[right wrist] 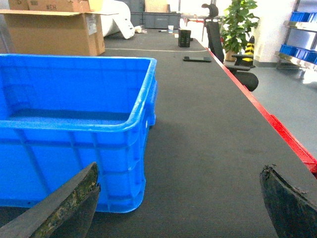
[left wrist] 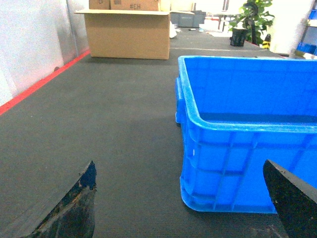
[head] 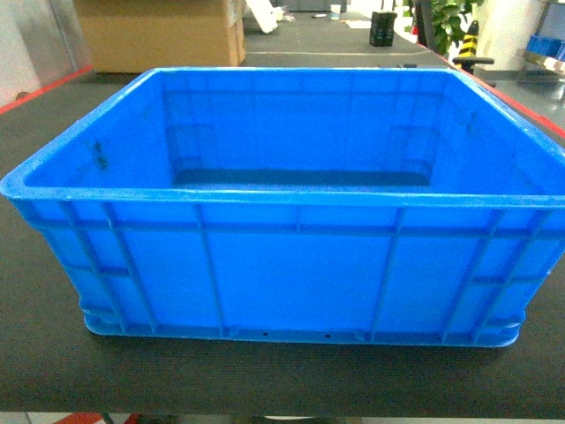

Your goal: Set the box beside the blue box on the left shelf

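Observation:
The box [head: 282, 274] is a big bright-blue open-top crate with ribbed walls, standing empty on a black table [head: 282, 380] right in front of me. Neither gripper shows in the head view. In the left wrist view my left gripper [left wrist: 179, 168] is open just above the table at the box's [left wrist: 237, 163] near left corner, with its right finger [left wrist: 292, 198] in front of the box wall. My right gripper [right wrist: 181, 168] is open at the box's [right wrist: 69, 158] near right corner, nothing between its fingers. The left shelf and its blue box are out of view.
A large open cardboard carton [head: 159, 35] stands at the table's far left. Red tape [right wrist: 277, 129] marks the table's right edge, and more red tape [left wrist: 39, 82] the left. An office chair [right wrist: 233, 59], a plant [right wrist: 237, 22] and a metal rack with blue bins [right wrist: 297, 34] lie beyond.

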`<state>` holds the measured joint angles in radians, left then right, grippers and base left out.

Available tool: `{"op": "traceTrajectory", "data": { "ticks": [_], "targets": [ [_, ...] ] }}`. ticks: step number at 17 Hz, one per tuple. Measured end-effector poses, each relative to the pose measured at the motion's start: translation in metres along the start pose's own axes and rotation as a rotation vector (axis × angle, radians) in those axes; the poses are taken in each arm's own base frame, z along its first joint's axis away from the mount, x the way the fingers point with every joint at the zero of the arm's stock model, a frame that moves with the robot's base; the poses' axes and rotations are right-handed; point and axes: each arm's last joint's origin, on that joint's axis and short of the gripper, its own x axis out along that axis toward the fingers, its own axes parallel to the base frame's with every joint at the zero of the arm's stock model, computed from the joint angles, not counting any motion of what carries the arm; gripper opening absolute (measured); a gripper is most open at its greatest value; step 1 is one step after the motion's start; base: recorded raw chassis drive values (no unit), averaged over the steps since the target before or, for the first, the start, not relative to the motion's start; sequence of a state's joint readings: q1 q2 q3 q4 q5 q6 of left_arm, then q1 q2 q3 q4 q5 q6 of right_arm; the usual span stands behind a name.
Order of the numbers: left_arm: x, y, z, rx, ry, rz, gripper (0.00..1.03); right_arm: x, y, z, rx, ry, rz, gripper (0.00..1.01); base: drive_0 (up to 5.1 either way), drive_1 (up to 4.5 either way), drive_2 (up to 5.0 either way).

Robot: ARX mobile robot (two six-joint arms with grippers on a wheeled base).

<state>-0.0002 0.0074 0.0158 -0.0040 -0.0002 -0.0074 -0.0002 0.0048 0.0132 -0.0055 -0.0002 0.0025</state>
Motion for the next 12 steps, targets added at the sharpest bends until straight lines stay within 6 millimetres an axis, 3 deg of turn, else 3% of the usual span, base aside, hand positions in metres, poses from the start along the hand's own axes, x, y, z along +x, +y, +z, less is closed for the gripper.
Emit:
{"op": "traceTrajectory", "data": {
  "ticks": [1, 3, 5, 7, 9, 10, 12],
  "targets": [
    [0.000, 0.000, -0.001, -0.001, 0.022, 0.020, 0.98, 0.000, 0.000, 0.000, 0.000, 0.000, 0.000, 0.98, 0.0, 0.00, 0.0],
    [0.004, -0.007, -0.006, 0.037, 0.180, 0.239, 0.98, 0.000, 0.000, 0.000, 0.000, -0.001, 0.001, 0.98, 0.0, 0.00, 0.0],
    [0.003, -0.001, -0.004, 0.040, 0.147, 0.435, 0.98, 0.004, 0.006, -0.007, -0.018, 0.151, -0.205, 0.98, 0.0, 0.00, 0.0],
    [0.004, -0.002, -0.003, 0.040, 0.147, 0.429, 0.98, 0.004, 0.004, -0.004, -0.022, 0.125, -0.397, 0.98, 0.0, 0.00, 0.0],
    [0.007, -0.003, -0.001, 0.031, 0.129, 0.420, 0.98, 0.008, 0.007, 0.001, -0.007, 0.114, -0.384, 0.98, 0.0, 0.00, 0.0],
    [0.013, -0.004, 0.001, 0.031, 0.132, 0.406, 0.98, 0.012, 0.009, 0.010, 0.023, 0.100, -0.356, 0.98, 0.0, 0.00, 0.0],
    [0.031, -0.005, 0.027, 0.015, 0.099, 0.379, 0.98, 0.025, 0.014, 0.046, 0.070, 0.056, -0.288, 0.98, 0.0, 0.00, 0.0]
  ]
}}
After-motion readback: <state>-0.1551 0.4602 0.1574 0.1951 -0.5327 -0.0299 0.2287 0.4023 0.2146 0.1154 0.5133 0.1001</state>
